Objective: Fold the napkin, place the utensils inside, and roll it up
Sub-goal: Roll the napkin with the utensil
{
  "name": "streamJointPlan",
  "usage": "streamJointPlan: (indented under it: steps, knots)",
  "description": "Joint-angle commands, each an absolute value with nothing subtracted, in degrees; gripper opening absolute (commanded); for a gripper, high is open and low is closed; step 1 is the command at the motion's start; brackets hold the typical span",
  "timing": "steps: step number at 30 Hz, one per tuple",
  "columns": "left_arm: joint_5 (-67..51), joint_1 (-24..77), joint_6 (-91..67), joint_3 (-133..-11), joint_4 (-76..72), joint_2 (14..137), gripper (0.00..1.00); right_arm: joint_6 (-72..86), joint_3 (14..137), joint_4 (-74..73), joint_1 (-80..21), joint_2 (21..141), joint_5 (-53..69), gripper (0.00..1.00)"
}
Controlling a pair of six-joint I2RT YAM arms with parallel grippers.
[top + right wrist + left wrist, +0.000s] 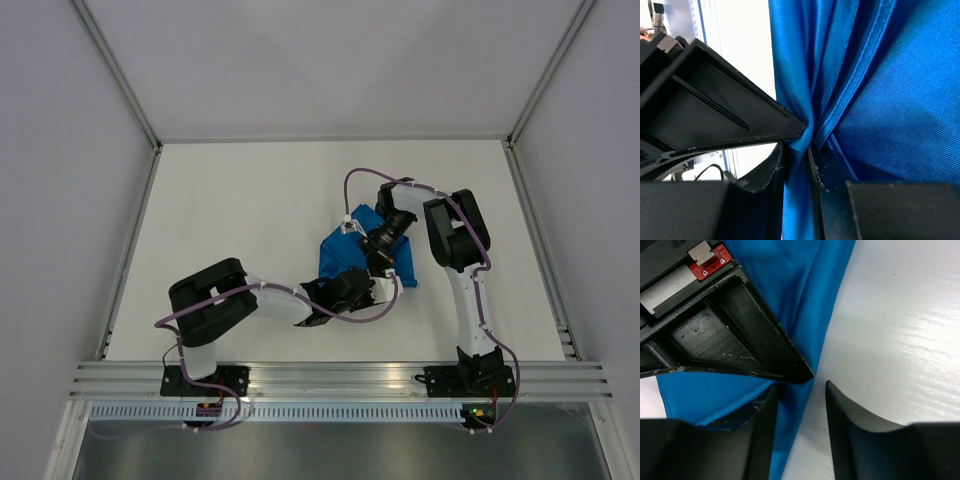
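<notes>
Table [250, 220] surface right of centre is covered by the bunched napkin [335, 255]. A gathered fold is clamped between the right fingers [767, 177]. The left fingers [850, 425] are held apart, with the napkin's edge lying between them.

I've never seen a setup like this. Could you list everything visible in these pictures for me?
napkin: one, bright blue, bunched up mid-table.
silvery bit: one, at the napkin's far corner, too small to identify.
table: one, white, under everything.
walls: three, pale grey, around the table.
rail: one, silver, table's near edge.
arms: two, white and black, rising from the rail.
left gripper: one, black, open, napkin's edge between its fingers.
right gripper: one, black, shut on the napkin.
</notes>
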State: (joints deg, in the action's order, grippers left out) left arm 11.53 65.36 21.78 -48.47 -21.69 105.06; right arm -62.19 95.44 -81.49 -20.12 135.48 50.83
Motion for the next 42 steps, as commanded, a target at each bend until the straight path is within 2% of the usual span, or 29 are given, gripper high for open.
streamJointPlan:
  steps: [1,3,4,6,9,13,17,20,26,34,38,42]
  knots:
    - [11.7,65.3,25.3,-49.3,-23.1,107.1,0.42,-64.8,96.2,-75.8,-20.0,138.4,45.0,0.08]
    - [11.3,65.0,25.0,-49.1,-23.1,107.9,0.35,-64.7,96.3,-75.8,-20.0,138.5,45.1,0.07]
    - [10.9,64.8,24.7,-49.0,-23.0,108.2,0.27,-64.8,96.4,-75.8,-20.0,138.7,45.0,0.07]
    - [9.8,64.3,23.9,-48.9,-22.8,109.2,0.23,-64.7,96.5,-76.1,-20.0,138.8,45.0,0.07]
    - [6.9,64.0,23.3,-48.6,-21.5,109.3,0.10,-64.7,96.6,-76.2,-20.0,138.9,45.1,0.07]
    - [3.1,63.5,22.8,-49.0,-18.8,109.5,0.02,-64.6,96.7,-76.5,-20.0,138.8,45.6,0.11]
    - [-3.2,62.0,21.2,-50.9,-13.7,110.0,0.02,-64.0,96.0,-76.0,-20.0,137.0,46.4,0.25]
    - [-7.8,60.6,20.3,-51.7,-12.0,110.0,0.02,-62.3,94.7,-74.4,-19.4,133.5,47.8,0.44]
    - [-13.5,58.4,18.6,-54.0,-8.0,110.7,0.02,-60.5,95.7,-74.6,-17.9,127.9,49.6,0.56]
    - [-21.0,54.9,15.4,-56.5,-4.4,111.7,0.02,-57.0,95.5,-72.8,-13.5,123.3,51.1,0.57]
    - [-28.3,52.1,13.1,-59.4,-1.4,113.8,0.02,-55.8,93.8,-69.7,-9.1,119.6,52.2,0.57]
    - [-35.4,48.7,10.6,-65.1,4.2,119.1,0.02,-54.5,85.1,-62.2,-3.8,110.7,52.6,0.56]
